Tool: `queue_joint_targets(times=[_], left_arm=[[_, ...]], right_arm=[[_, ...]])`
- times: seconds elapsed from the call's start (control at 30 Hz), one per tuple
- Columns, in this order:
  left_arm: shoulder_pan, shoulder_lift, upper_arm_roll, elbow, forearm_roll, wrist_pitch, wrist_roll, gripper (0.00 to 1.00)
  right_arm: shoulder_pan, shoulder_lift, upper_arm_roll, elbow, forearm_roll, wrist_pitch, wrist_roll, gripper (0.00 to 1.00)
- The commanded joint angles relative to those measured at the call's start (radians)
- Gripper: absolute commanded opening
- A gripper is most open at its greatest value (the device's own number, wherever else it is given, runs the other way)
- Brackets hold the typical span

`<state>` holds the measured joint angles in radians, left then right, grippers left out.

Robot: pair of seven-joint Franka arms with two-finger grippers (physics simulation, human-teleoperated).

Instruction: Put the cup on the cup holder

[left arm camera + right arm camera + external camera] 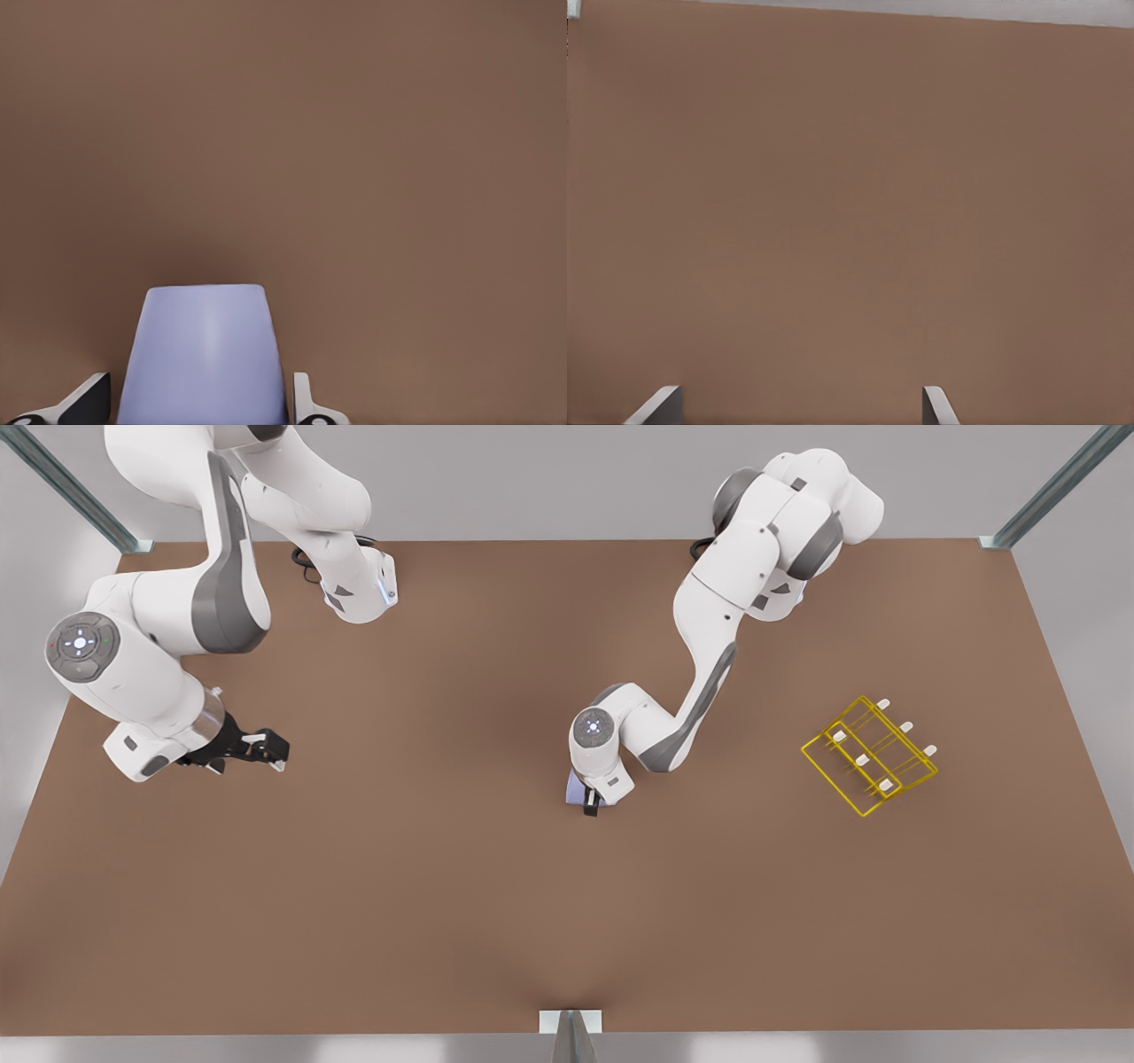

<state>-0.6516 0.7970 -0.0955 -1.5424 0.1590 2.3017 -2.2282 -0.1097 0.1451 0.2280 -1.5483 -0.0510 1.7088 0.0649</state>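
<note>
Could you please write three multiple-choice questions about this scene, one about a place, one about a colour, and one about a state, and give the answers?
1. Where in the front view is the cup holder?
A. At the front view's right, apart from both arms
B. Under the arm at the front view's left
C. At the table's near edge

2. What colour is the cup?
A. Red
B. Lavender-blue
C. Green

3. How does the left gripper stand to the cup?
A. It is far from it
B. One finger is on each side of it
C. It holds it above the rack

Answers:
1 A: the yellow wire rack stands alone on the table at that side.
2 B: the left wrist view shows its pale lavender-blue wall.
3 B: a fingertip shows at each side of the cup, which is still far from the rack. The right gripper waits open over bare table.
</note>
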Motion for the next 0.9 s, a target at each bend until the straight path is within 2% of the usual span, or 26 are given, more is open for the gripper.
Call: queue_joint_targets(times=[0.0, 0.1, 0.13, 0.17, 0.2, 0.4, 0.63, 0.87], left_arm=[[0.000, 0.001, -0.001, -0.002, 0.001, 0.031, -0.019, 1.00], [0.001, 0.002, -0.001, -0.004, 0.001, 0.033, -0.018, 1.00], [0.001, 0.002, -0.001, -0.004, -0.001, 0.031, -0.018, 0.91], [0.001, 0.002, -0.001, -0.004, -0.001, 0.031, -0.018, 0.73], [0.003, 0.002, -0.001, -0.004, -0.001, 0.031, -0.018, 0.70], [0.003, -0.028, -0.010, 0.002, 0.001, -0.059, 0.025, 0.72], [0.012, -0.107, -0.006, 0.019, 0.111, -0.406, 0.041, 0.74], [0.075, -0.111, -0.001, 0.054, 0.484, -0.852, 0.042, 0.74]], right_arm=[[-0.002, -0.001, 0.001, 0.001, -0.001, 0.006, -0.088, 1.00], [-0.002, -0.001, 0.001, 0.001, -0.001, 0.006, -0.088, 1.00], [-0.002, -0.001, 0.001, 0.001, -0.001, 0.006, -0.088, 1.00], [-0.002, -0.001, 0.001, 0.001, -0.001, 0.006, -0.089, 1.00], [-0.004, -0.001, 0.001, 0.001, -0.001, 0.006, -0.089, 1.00], [0.005, -0.001, 0.001, 0.001, -0.015, 0.008, -0.088, 1.00], [0.013, 0.011, 0.004, 0.001, -0.049, 0.008, -0.080, 1.00], [0.011, 0.013, 0.004, 0.001, -0.049, 0.008, -0.080, 1.00]])
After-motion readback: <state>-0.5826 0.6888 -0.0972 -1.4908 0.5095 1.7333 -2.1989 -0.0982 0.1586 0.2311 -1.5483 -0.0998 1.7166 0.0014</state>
